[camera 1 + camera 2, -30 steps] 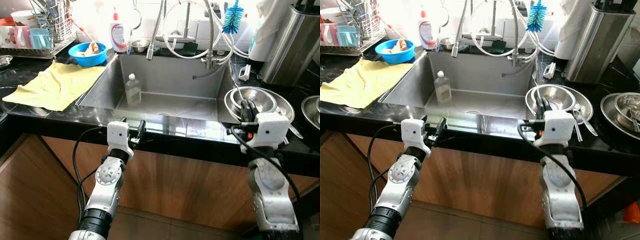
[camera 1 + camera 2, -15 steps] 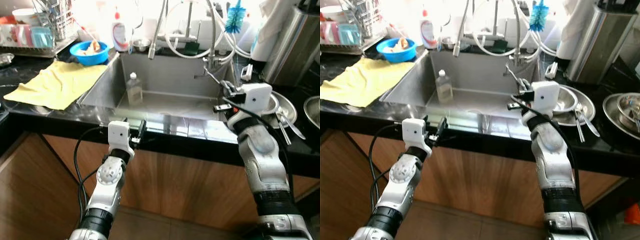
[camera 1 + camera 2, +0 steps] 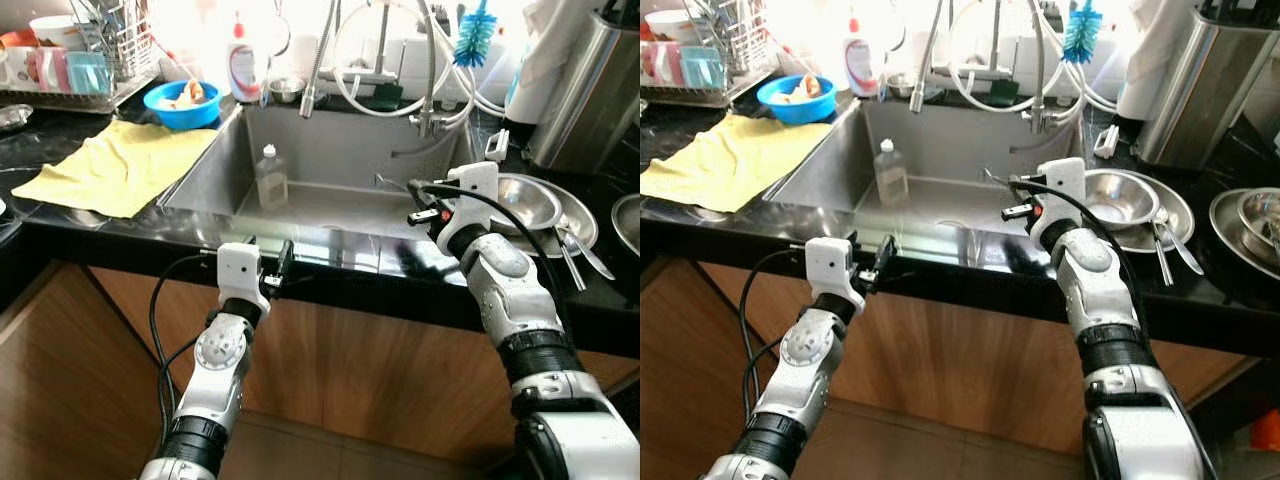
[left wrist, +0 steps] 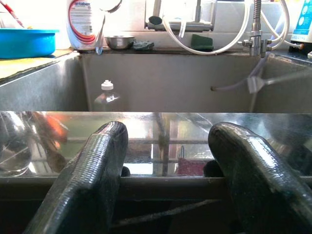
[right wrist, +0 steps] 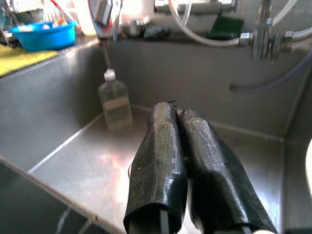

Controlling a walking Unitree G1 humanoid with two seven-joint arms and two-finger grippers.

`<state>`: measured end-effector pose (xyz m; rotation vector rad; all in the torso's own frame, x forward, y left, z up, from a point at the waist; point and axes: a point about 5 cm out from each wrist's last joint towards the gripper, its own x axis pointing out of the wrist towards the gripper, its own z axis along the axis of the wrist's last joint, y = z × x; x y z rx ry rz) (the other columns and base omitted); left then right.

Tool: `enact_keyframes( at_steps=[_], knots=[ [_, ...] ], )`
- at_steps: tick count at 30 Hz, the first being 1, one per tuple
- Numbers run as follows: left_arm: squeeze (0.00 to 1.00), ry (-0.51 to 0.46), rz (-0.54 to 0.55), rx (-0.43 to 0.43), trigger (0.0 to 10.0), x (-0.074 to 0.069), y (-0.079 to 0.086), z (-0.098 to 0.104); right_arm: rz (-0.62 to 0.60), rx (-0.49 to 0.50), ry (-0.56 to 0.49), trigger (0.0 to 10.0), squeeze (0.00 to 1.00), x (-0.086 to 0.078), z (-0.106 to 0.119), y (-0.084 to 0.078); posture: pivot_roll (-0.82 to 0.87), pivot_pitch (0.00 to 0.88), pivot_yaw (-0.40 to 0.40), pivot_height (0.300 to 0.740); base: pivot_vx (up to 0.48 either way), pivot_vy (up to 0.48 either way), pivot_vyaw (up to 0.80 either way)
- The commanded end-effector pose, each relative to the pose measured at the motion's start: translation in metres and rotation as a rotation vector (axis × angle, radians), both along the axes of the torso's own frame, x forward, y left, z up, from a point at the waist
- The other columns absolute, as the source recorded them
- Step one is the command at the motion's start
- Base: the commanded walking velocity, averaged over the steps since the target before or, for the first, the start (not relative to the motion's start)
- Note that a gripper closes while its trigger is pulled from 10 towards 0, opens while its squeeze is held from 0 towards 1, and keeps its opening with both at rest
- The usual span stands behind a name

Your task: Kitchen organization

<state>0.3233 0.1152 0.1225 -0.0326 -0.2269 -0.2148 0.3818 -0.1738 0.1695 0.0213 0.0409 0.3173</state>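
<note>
Right claw (image 5: 178, 114) clenched on a thin metal utensil over sink (image 3: 330, 160), left claw (image 4: 168, 141) released, bottle (image 3: 269, 178) inside.

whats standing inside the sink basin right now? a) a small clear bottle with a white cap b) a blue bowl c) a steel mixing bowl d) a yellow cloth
a: a small clear bottle with a white cap stands upright in the sink near its back left corner. The right gripper hangs over the basin, fingers shut and holding a thin metal utensil.

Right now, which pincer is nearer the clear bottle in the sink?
Right. The right pincer reaches over the sink toward the clear bottle; the left pincer sits outside the sink's front edge.
</note>
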Motion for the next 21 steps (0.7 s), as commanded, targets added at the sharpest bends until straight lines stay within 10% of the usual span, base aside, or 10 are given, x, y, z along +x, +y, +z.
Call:
enact_keyframes(
  at_steps=[1,8,9,13,15,21],
  knots=[
    [0.00,0.007,-0.003,0.013,10.0,0.0004,0.0003,-0.0012,-0.003,0.004,-0.022,10.0,0.00,0.0035,0.0084,-0.0032,-0.11,0.000,0.018,0.740,0.000,0.000,0.00],
    [0.00,0.010,-0.010,0.014,10.0,-0.0004,0.0000,-0.0021,0.014,0.006,-0.016,10.0,0.13,0.0051,0.0060,-0.0028,-0.11,0.000,0.022,0.740,0.000,0.000,0.00],
    [0.00,0.009,-0.010,0.014,10.0,-0.0004,-0.0001,-0.0019,0.012,0.001,-0.020,10.0,0.58,0.0061,0.0065,-0.0034,-0.11,0.000,0.021,0.740,0.000,0.000,0.00],
    [0.00,0.008,-0.010,0.013,10.0,-0.0003,0.0000,-0.0017,0.008,0.002,-0.036,10.0,0.58,0.0077,0.0105,-0.0047,-0.11,0.000,0.022,0.740,0.000,0.000,0.00],
    [0.00,0.009,-0.010,0.014,10.0,-0.0002,0.0002,-0.0018,0.007,-0.001,-0.046,10.0,0.74,0.0084,0.0126,-0.0047,-0.11,0.000,0.021,0.740,0.000,0.000,0.00],
    [0.00,0.010,-0.007,0.015,10.0,-0.0005,0.0005,-0.0020,0.003,-0.026,-0.065,10.0,0.69,0.0097,0.0147,-0.0046,-0.11,0.000,0.019,0.740,0.000,0.000,0.00]
  ],
)
